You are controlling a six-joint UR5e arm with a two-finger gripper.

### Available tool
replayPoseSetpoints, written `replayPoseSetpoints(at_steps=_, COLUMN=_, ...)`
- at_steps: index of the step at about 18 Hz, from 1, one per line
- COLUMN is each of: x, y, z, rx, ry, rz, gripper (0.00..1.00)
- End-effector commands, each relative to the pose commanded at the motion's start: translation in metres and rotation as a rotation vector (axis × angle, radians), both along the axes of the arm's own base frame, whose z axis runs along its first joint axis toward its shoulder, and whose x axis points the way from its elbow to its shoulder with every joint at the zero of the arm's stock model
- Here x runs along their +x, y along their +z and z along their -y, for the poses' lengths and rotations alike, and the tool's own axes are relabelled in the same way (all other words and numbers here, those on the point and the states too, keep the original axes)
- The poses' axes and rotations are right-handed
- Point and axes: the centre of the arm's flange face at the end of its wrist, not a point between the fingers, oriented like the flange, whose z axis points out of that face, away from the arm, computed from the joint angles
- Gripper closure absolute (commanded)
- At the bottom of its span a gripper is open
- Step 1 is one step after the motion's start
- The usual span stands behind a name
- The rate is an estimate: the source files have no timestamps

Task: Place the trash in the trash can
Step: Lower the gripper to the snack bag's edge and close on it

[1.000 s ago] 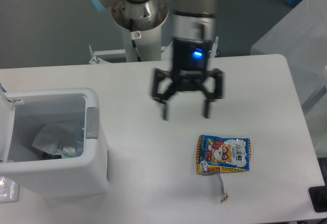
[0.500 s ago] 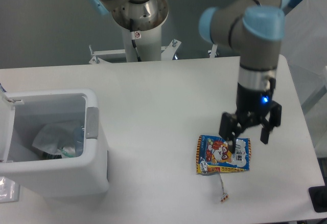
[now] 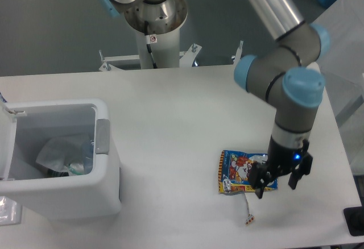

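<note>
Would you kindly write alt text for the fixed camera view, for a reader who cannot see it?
A robot arm's open gripper is lowered at the right edge of a blue-and-orange snack packet lying on a white table. A thin short stick lies just below the packet, and an open white trash can at the left already holds a translucent pouch.

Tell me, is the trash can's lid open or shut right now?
Open. The trash can shows its whole interior from above, with a translucent pouch lying inside; the lid stands swung up at its left edge.

Blue-orange snack packet (image 3: 243, 171) flat, stick (image 3: 247, 208) beside, pouch (image 3: 60, 153) inside open bin (image 3: 85, 189)
</note>
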Motion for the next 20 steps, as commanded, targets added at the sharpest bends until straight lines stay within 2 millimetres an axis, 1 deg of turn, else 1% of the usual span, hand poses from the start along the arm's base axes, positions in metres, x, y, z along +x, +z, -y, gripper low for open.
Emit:
replayPoseSetpoints(at_steps=3, x=0.003, y=-0.009, z=-0.013, rx=-0.004, ry=0.017, rz=0.01, gripper=0.0)
replayPoseSetpoints(at_steps=4, x=0.005, y=-0.015, z=-0.018, rx=-0.008, ry=0.016, rz=0.016, gripper=0.0)
replayPoseSetpoints(at_steps=6, x=0.014, y=-0.029, z=-0.036, rx=-0.047, ry=-0.002, rz=0.002, gripper=0.0)
replayPoseSetpoints(at_steps=7, x=0.018, y=-0.031, z=-0.04, rx=-0.063, ry=-0.008, rz=-0.007, gripper=0.0)
replayPoseSetpoints(at_steps=8, x=0.021, y=-0.04, z=-0.043, rx=-0.079, ry=-0.017, rz=-0.004, gripper=0.0)
replayPoseSetpoints(at_steps=10, x=0.019, y=-0.053, z=-0.042, rx=-0.105, ry=-0.018, rz=-0.004, gripper=0.0)
replayPoseSetpoints(at_steps=12, x=0.02, y=-0.058, z=-0.044, rx=-0.118, ry=-0.016, rz=-0.02, gripper=0.0)
replayPoseSetpoints(at_steps=13, x=0.026, y=-0.059, z=-0.049, rx=-0.119, ry=-0.026, rz=-0.023, gripper=0.01)
replayPoseSetpoints(at_steps=14, x=0.028, y=-0.062, z=-0.05, rx=-0.123, ry=-0.029, rz=-0.02, gripper=0.03)
replayPoseSetpoints(at_steps=15, x=0.028, y=-0.063, z=-0.05, rx=-0.127, ry=-0.028, rz=-0.021, gripper=0.07)
replayPoseSetpoints(at_steps=18, x=0.029, y=-0.059, z=-0.05, rx=-0.136, ry=-0.025, rz=-0.033, gripper=0.34)
replayPoseSetpoints(at_steps=20, x=0.028, y=-0.057, z=-0.051, rx=-0.135, ry=-0.023, rz=-0.037, gripper=0.46)
